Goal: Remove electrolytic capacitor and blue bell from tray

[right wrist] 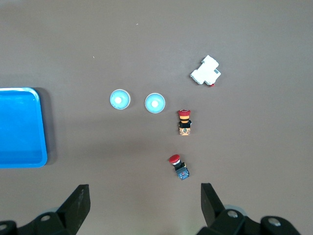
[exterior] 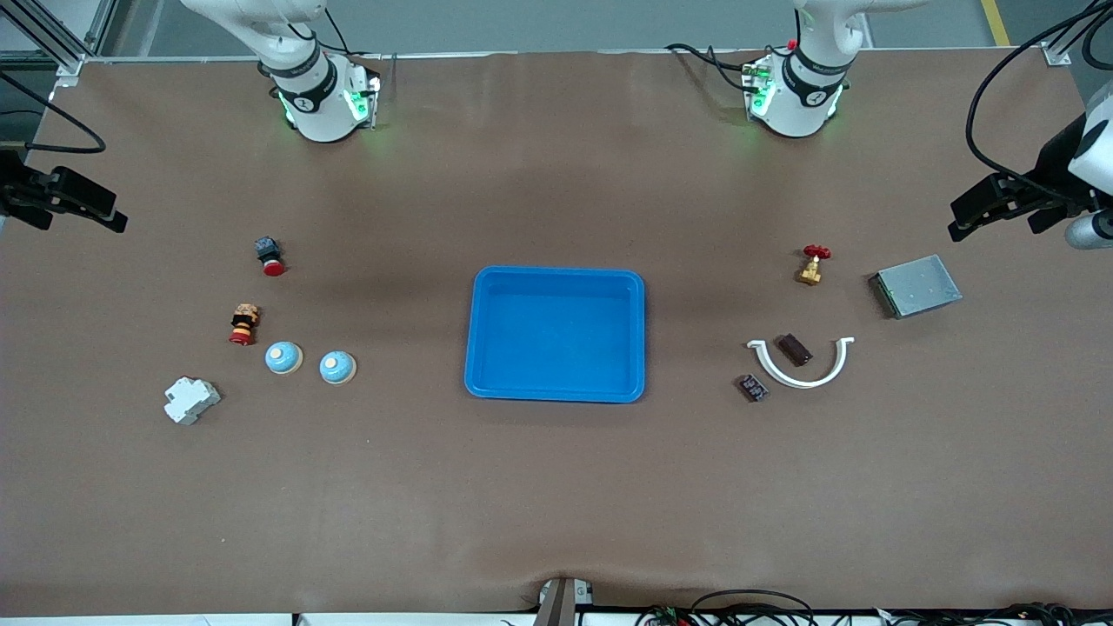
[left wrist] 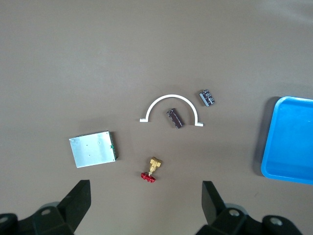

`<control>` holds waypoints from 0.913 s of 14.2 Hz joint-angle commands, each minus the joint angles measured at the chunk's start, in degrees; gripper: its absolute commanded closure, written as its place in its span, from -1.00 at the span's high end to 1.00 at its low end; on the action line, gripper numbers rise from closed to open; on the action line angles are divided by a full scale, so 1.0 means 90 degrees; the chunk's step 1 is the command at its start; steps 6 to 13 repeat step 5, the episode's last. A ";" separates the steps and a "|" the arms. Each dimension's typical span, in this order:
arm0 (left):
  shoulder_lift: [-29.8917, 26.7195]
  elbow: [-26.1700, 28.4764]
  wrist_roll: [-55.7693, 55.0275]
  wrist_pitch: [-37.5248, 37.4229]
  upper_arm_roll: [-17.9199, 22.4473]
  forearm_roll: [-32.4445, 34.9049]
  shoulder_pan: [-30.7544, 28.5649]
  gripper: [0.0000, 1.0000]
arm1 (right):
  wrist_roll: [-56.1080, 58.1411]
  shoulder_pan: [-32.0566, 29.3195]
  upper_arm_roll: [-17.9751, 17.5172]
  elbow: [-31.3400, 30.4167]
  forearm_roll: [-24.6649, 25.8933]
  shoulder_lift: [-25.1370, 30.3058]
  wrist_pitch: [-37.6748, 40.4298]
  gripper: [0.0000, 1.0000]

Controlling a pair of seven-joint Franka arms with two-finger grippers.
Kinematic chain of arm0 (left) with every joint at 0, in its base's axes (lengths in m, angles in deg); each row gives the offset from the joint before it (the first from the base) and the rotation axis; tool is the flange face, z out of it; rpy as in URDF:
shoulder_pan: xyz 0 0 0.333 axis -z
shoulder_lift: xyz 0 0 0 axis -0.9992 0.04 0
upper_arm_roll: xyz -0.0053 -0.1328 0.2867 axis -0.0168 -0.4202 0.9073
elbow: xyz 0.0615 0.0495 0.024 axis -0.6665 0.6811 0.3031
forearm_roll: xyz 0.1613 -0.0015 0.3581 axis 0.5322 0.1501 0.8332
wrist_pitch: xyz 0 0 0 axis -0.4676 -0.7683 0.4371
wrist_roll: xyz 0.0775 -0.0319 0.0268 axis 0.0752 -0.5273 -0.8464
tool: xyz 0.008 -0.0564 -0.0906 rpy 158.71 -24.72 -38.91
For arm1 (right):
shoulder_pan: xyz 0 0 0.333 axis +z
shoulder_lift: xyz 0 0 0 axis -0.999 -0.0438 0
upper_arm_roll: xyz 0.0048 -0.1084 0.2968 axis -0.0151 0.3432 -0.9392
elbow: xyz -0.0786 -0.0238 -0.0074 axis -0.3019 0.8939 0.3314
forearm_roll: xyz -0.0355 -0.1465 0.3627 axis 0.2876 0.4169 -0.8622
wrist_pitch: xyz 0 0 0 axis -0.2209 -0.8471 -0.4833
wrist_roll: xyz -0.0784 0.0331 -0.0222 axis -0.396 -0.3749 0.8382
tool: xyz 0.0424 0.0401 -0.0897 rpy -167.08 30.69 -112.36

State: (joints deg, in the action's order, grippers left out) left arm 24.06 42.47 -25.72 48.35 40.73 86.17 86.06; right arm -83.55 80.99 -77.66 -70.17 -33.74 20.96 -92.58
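Two blue bells [exterior: 283, 357] [exterior: 337, 368] sit side by side toward the right arm's end of the table; they also show in the right wrist view [right wrist: 120, 99] [right wrist: 155, 103]. Two small dark capacitors [exterior: 794, 349] [exterior: 753, 388] lie toward the left arm's end, one inside a white arc [exterior: 804, 369]; the left wrist view shows them too [left wrist: 173, 118] [left wrist: 207, 97]. A blue tray [exterior: 556, 272] is in the middle. My left gripper [left wrist: 146, 200] is open, high over the table near a valve. My right gripper [right wrist: 145, 200] is open, high near the push buttons.
A brass valve with a red handle [exterior: 812, 265] and a grey metal box [exterior: 917, 285] lie toward the left arm's end. Two push buttons [exterior: 269, 255] [exterior: 244, 323] and a white breaker [exterior: 190, 400] lie near the bells.
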 commanded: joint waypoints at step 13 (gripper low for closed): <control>0.0041 -0.0110 -0.0026 -0.0155 -0.0095 0.0165 -0.0012 1.00 | 0.0115 -0.0128 -0.0032 0.0220 0.0089 -0.0107 0.0127 1.00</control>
